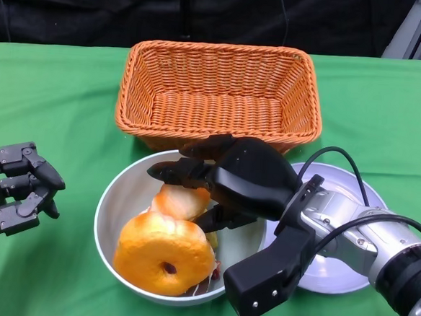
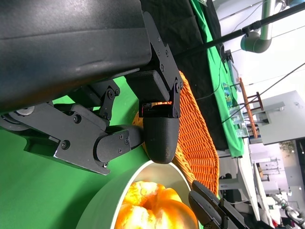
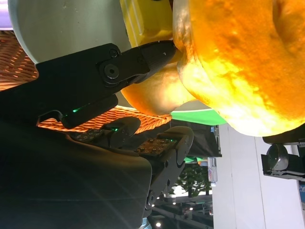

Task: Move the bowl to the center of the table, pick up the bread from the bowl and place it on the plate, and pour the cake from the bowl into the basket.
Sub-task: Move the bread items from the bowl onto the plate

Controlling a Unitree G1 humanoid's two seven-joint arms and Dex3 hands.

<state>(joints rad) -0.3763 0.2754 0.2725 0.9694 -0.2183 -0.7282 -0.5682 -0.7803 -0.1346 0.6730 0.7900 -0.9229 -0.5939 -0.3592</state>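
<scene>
The right hand (image 1: 219,184) reaches from the lower right toward the middle of the head view, fingers (image 1: 177,171) spread and pointing left, gripping nothing. The left hand (image 1: 13,187) sits at the left edge, fingers curled in, empty.

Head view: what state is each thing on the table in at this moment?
Basket: upright, empty.
Bowl: upright, holds food.
Bread: lying in bowl.
Plate: nothing seen on it.
Right hand: fingers in the bowl, touching the food.
Left hand: curled, holds nothing.
</scene>
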